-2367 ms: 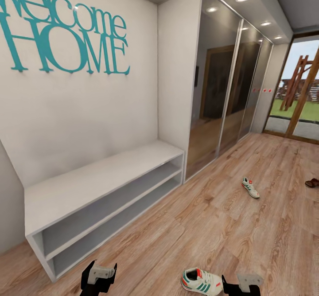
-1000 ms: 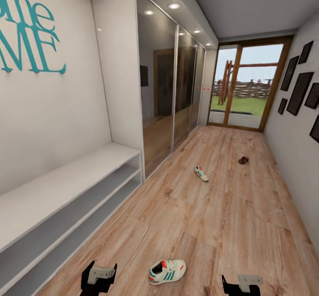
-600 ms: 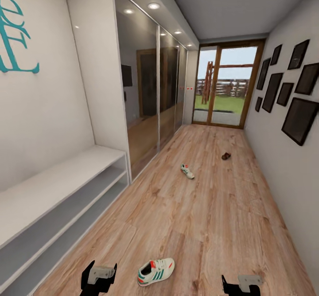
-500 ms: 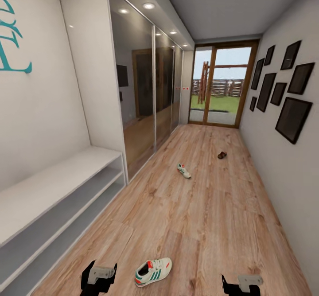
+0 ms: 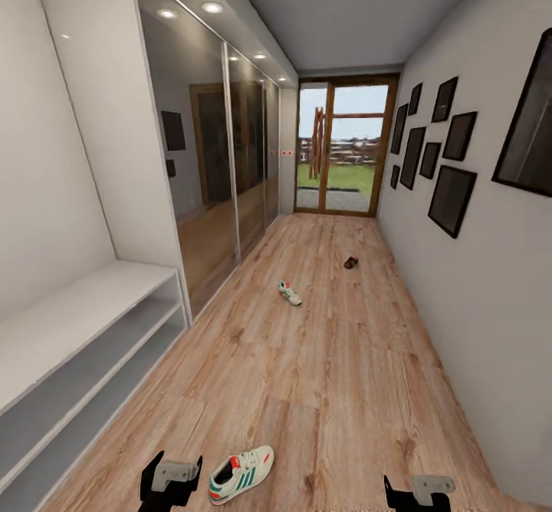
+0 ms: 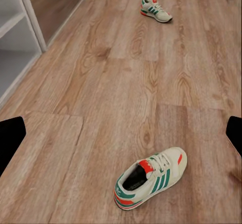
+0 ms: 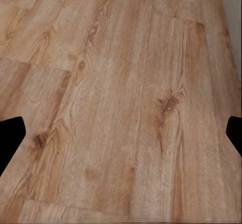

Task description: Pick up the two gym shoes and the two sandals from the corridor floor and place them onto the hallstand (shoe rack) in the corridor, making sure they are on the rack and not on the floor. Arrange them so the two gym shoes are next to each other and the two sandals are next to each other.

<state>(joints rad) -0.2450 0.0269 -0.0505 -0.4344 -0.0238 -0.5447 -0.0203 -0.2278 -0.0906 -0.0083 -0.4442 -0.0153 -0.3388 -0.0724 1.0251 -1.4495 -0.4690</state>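
One cream gym shoe (image 5: 240,474) with green stripes lies on the corridor floor (image 5: 345,389) close in front of me, between my two grippers and nearer the left one. It also appears in the left wrist view as gym shoe (image 6: 150,177). The other gym shoe (image 5: 290,293) (image 6: 156,9) lies farther down the corridor. A dark brown sandal (image 5: 350,263) rests beyond it, nearer the right wall. The pale grey hallstand (image 5: 77,320) runs along the left wall. My left gripper (image 5: 170,481) (image 6: 121,138) and right gripper (image 5: 420,493) (image 7: 121,133) hang low, both open and holding nothing.
Mirrored wardrobe doors (image 5: 222,167) line the left wall past the hallstand. Dark picture frames (image 5: 452,198) hang on the right wall. A glass door (image 5: 341,148) closes the corridor's far end. The right wrist view faces bare floor planks (image 7: 126,83).
The camera has turned to the right, so the hallstand and shoes slid left in the picture and the teal wall lettering left it. Neither gripper has changed.
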